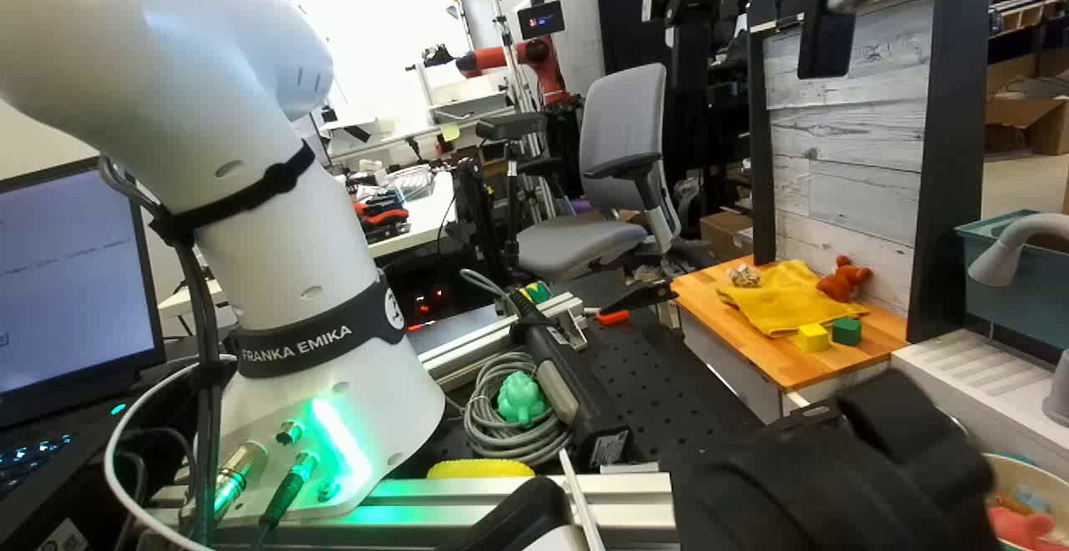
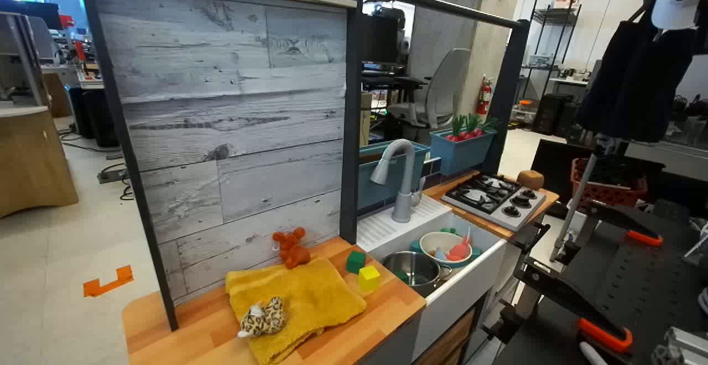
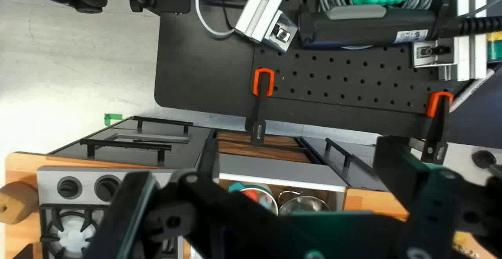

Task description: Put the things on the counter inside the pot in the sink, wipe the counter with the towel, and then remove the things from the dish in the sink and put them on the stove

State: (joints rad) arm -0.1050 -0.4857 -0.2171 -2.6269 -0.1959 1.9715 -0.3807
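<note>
Pincer spread wide; below it, one yellow towel, two cubes, two plush toys; worktop bare along its front edge.

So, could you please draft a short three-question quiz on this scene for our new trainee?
1. True or false: the yellow towel lies on the wooden counter.
2. Which of these is in the sink: a) the orange toy, b) a metal pot, c) the leopard-print toy?
3. Fill in: near the yellow block stands a second block, coloured ____.
Key: 1 true; 2 b; 3 green.
</note>
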